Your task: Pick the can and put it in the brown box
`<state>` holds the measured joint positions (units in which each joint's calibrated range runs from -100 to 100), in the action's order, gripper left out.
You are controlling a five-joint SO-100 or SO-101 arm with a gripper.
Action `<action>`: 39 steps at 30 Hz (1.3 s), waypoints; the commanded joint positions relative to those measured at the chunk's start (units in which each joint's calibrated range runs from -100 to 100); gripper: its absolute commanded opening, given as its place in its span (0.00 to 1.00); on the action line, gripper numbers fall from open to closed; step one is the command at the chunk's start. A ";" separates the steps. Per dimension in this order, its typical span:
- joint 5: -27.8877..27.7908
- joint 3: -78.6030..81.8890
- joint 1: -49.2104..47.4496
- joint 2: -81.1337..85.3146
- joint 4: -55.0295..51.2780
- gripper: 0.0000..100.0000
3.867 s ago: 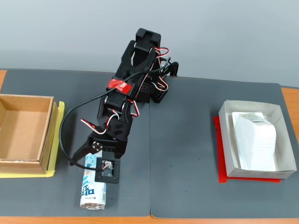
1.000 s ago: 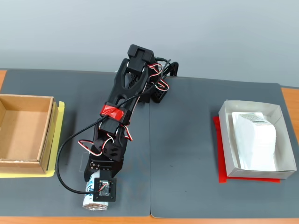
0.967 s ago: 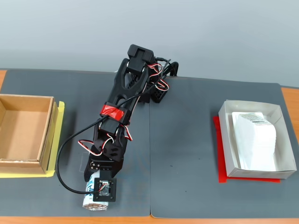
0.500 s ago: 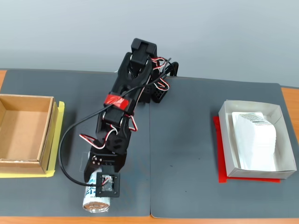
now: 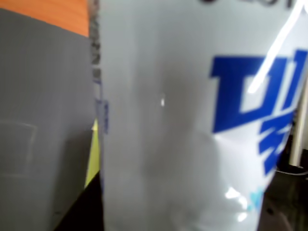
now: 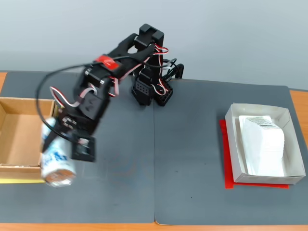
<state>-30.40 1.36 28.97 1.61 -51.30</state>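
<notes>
The can [image 6: 57, 162], white and light blue with blue lettering, hangs tilted above the mat's left edge, just over the near right corner of the brown box [image 6: 24, 100]. My gripper [image 6: 57, 142] is shut on the can's upper part; its image is motion-blurred in the fixed view. In the wrist view the can [image 5: 192, 120] fills most of the frame and the fingers show at the bottom on both sides of it. The brown box sits at the far left on a yellow sheet, and its visible floor is bare.
A white paper box [image 6: 231, 144] with white packets lies at the right on red paper. The arm's base [image 6: 151, 91] stands at the back of the grey mat [image 6: 192, 192]. Orange table edge [image 5: 48, 14] shows beyond the mat.
The arm has swung left and risen, carrying the can from the mat's front edge up to the brown box's near right corner.
</notes>
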 commanded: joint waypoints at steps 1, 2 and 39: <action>-2.64 -7.79 5.23 2.76 0.73 0.08; -3.10 -8.96 6.36 1.99 0.73 0.08; -5.03 -25.98 16.92 -24.27 0.73 0.09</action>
<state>-35.19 -21.03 45.68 -23.42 -51.30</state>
